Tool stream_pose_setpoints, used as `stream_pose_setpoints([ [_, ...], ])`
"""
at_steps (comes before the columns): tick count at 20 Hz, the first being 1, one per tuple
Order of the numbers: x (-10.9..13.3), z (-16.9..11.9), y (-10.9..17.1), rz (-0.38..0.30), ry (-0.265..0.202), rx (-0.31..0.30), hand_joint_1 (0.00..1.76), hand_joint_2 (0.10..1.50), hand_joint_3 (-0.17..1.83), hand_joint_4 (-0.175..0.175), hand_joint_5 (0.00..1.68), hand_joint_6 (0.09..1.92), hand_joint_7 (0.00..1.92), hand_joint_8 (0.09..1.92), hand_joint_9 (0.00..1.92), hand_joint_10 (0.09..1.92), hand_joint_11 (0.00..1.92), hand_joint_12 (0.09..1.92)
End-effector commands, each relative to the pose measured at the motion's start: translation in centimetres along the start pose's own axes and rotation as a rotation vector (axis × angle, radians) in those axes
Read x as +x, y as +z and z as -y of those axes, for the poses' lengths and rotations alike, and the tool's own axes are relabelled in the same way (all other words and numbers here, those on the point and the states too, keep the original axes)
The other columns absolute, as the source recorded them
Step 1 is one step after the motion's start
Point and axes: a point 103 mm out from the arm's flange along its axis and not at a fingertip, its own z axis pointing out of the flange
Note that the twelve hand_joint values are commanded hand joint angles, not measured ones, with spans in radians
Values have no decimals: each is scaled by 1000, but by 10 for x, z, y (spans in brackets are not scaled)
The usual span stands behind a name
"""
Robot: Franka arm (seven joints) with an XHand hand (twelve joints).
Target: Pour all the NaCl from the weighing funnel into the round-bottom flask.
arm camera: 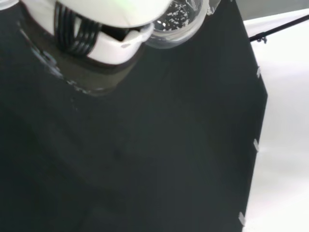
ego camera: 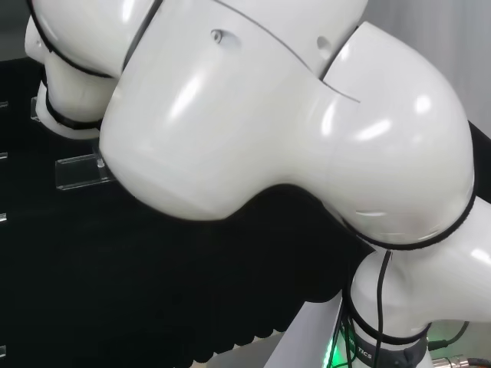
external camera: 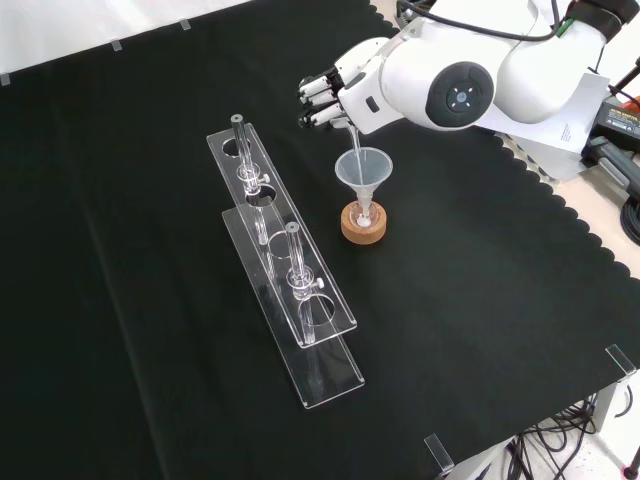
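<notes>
Clear acrylic tube racks [external camera: 290, 300] are lying nearest; behind them the black and white hand [external camera: 335, 95] is pinching a clear weighing funnel [external camera: 352, 150], tipping it over a clear plastic funnel [external camera: 363, 172] in the round-bottom flask on its cork ring [external camera: 362, 225].

Weighing funnel [external camera: 348, 150]: clear, tilted, spout down into the wide mouth of a second clear funnel [external camera: 363, 172], white grains clinging inside. Flask [external camera: 364, 212]: clear, upright on a cork ring [external camera: 362, 228], mid-desk.

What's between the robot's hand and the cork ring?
In the front view, a clear funnel stands between the hand and the cork ring.
</notes>
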Motion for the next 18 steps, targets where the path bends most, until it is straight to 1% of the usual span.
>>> stream_pose_setpoints([
  [1, 1, 0, -5, 76, 4, -1, 1118, 657, 649, 175, 1279, 662, 551, 633, 909, 358, 746, 1096],
  [2, 2, 0, -5, 98, 5, 0, 1118, 657, 649, 175, 1279, 662, 551, 633, 908, 357, 746, 1096],
  [10, 5, 0, -11, 148, 4, -8, 1117, 657, 649, 175, 1278, 663, 550, 633, 908, 357, 745, 1098],
  [18, 5, 2, -18, 224, 15, -18, 1117, 657, 650, 175, 1277, 665, 549, 633, 907, 357, 745, 1099],
])
